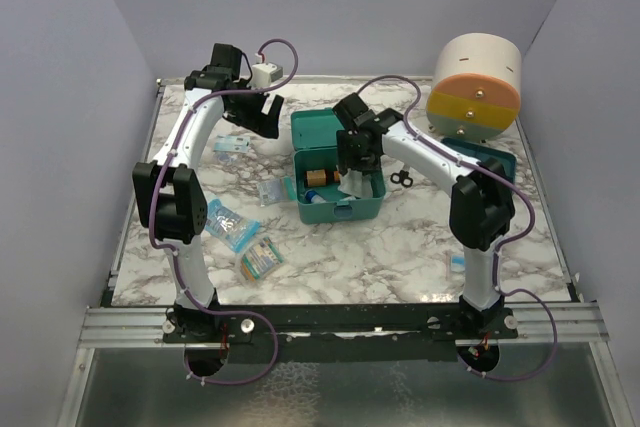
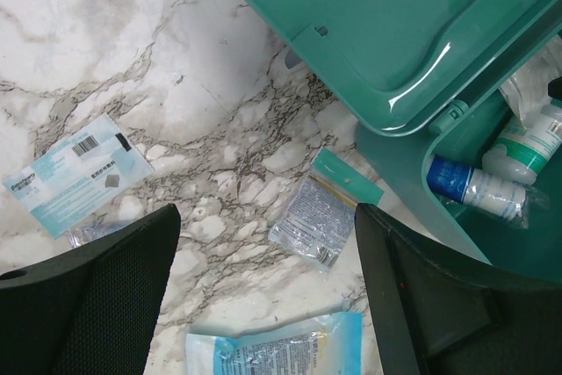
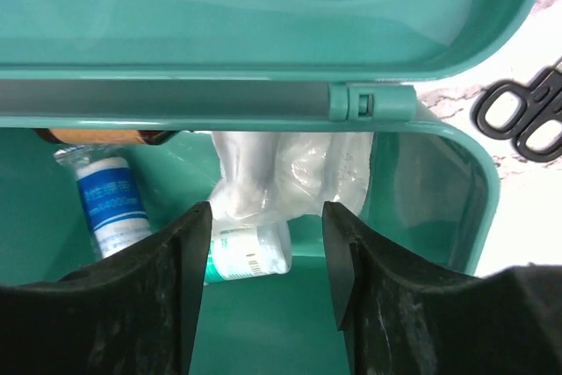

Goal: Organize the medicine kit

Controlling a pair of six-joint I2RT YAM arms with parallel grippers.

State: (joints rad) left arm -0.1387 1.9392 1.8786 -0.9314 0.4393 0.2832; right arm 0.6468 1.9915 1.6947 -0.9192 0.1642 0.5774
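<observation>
Right gripper (image 3: 266, 217) was seen directly above the open medicine kit (image 1: 340, 211), its jaws parted and nothing gripped between them. The kit was placed near the middle of the table (image 1: 400, 257), its long axis running left to right. Loose packets (image 1: 232, 225) were found at the kit's left side, nearer to the left gripper (image 2: 266, 217), which was open and empty too.

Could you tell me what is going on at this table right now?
The right gripper hangs, jaws apart, over the open medicine kit, above a clear bag lying inside with bottles. The left gripper hovers open over the marble table left of the kit, where several packets lie loose, not yet packed.
</observation>
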